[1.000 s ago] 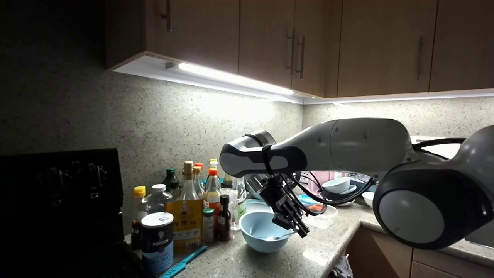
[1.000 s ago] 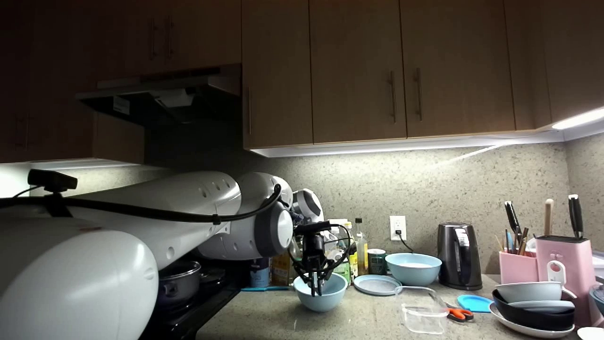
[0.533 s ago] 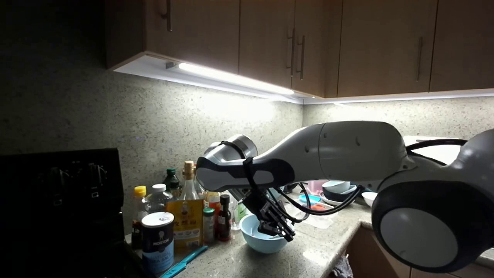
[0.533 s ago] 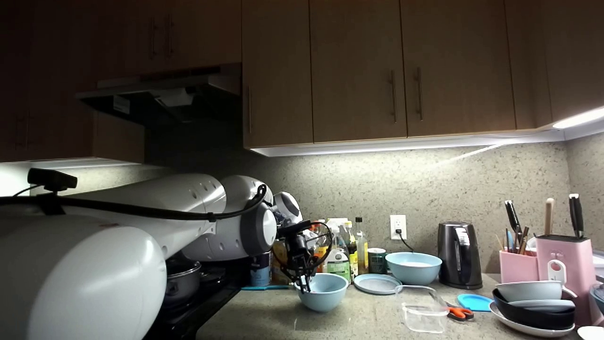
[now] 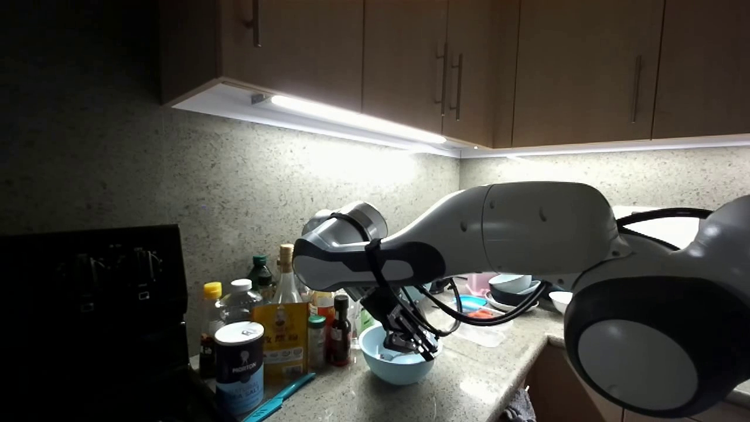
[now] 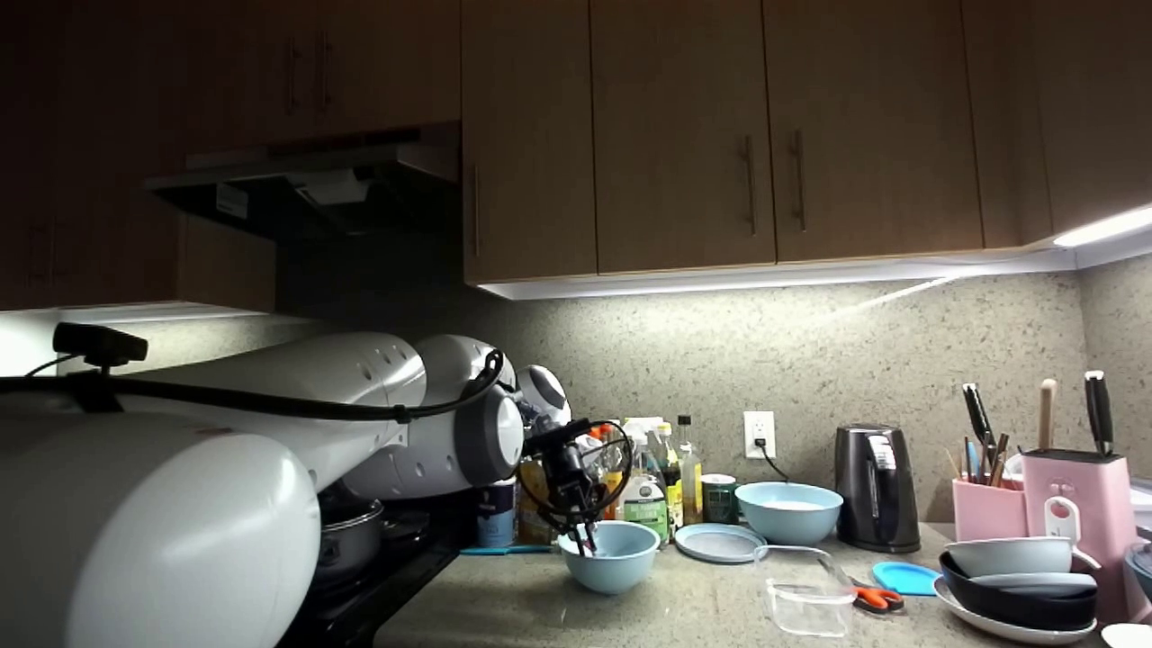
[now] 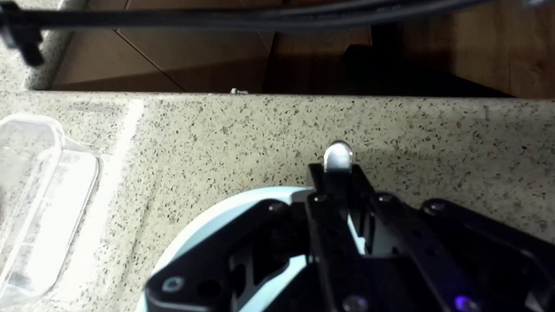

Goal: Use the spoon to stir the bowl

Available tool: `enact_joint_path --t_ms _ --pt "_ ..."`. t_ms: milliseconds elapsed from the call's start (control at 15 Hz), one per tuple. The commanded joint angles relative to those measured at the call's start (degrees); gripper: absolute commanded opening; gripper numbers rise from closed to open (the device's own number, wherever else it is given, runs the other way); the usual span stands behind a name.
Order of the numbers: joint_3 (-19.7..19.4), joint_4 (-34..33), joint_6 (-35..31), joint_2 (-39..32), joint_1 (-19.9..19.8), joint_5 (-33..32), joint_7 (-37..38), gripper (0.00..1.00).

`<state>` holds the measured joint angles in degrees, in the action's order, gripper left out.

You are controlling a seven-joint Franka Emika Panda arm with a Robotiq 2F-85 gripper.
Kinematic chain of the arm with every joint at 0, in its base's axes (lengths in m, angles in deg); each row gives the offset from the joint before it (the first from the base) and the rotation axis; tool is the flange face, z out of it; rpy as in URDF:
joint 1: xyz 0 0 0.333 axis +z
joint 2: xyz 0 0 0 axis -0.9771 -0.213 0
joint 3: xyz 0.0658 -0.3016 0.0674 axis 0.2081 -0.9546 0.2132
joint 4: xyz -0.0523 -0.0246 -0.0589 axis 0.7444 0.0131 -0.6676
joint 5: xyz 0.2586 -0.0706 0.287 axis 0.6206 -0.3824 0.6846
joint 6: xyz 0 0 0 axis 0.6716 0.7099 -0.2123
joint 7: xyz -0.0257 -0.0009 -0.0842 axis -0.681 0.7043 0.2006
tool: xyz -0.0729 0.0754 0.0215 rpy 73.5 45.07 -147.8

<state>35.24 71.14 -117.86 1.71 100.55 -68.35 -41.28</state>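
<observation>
Hand (image 7: pixel 338 173) pinching the spoon (image 7: pixel 338 157), tilted over the bowl (image 5: pixel 396 374) on the worktop (image 6: pixel 504 603), I have the spoon's head inside the bowl. Contact with the rim I can't judge, so I should trace slow, small circles and lift slightly if the bowl slides.

In an exterior view, the speckled countertop (image 6: pixel 693 612) carries a light blue bowl (image 6: pixel 616 571). From the bowl, a plate (image 6: pixel 720 544) lies at two o'clock, a clear container (image 6: pixel 808 614) toward four, a teal tool (image 6: pixel 507 550) near ten.
</observation>
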Motion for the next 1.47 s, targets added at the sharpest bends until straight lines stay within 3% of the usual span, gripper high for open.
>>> enact_joint_path --t_ms 0,467,1133,1400 --pt "-0.2 0.5 -2.6 1.9 0.1 -0.3 -0.1 0.04" --pt "0.2 0.2 -4.9 4.2 -1.8 0.9 0.6 0.04" --pt "0.7 2.8 1.1 4.3 -7.6 2.7 1.6 0.04" --pt "2.0 0.2 5.6 1.8 -8.3 4.1 -0.2 0.04"
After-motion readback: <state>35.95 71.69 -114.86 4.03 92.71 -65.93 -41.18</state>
